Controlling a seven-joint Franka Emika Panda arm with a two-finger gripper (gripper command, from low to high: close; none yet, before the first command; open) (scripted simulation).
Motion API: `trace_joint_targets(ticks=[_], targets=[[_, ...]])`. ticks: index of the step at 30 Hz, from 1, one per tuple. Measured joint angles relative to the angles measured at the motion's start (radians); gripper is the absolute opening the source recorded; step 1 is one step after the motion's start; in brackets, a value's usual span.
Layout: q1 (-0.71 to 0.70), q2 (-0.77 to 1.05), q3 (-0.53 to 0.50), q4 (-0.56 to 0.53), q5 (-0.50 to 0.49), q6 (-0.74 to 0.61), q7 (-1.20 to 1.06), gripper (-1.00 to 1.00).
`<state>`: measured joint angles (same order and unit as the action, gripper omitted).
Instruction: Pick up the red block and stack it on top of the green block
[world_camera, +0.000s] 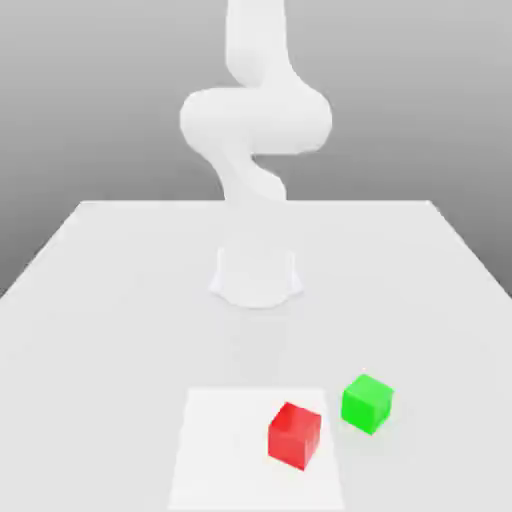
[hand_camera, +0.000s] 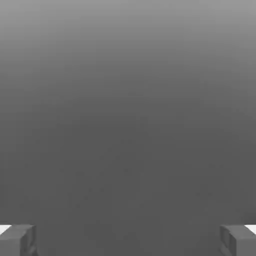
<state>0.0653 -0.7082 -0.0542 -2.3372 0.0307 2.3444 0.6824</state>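
While the gripper holds its jaws wide apart, the red block sits on the white square at lower centre of the exterior view. The green block rests near it, at lower right.

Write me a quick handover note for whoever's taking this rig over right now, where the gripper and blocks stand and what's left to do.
Gripper: open, fingers wide apart, nothing between them.
Red block: on the white patch, toward its edge at the exterior view's right.
Green block: off the patch, on the table, close to the red block with a gap between.
Done: nothing stacked.
Left: pick up the red block, set it on the green one, release.
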Motion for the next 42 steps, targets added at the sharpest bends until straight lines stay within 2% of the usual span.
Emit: trace_joint_targets(ticks=[7,13,17,23,30,31,38,42], targets=[[0.165,0.268,-0.123,-0.106,0.093,0.127,-0.342,0.00],[0.254,0.491,-0.168,-0.194,0.154,0.232,-0.614,0.00],[0.281,0.631,-0.167,-0.255,0.150,0.306,-0.764,0.00],[0.293,0.808,-0.173,-0.326,0.046,0.425,-0.879,0.00],[0.234,0.995,-0.090,-0.302,0.150,0.577,-0.968,0.00],[0.227,1.009,-0.081,-0.301,0.157,0.589,-0.973,-1.00],[0.229,1.006,-0.083,-0.301,0.158,0.585,-0.974,-1.00],[0.259,0.913,-0.127,-0.314,0.089,0.510,-0.924,-1.00]])
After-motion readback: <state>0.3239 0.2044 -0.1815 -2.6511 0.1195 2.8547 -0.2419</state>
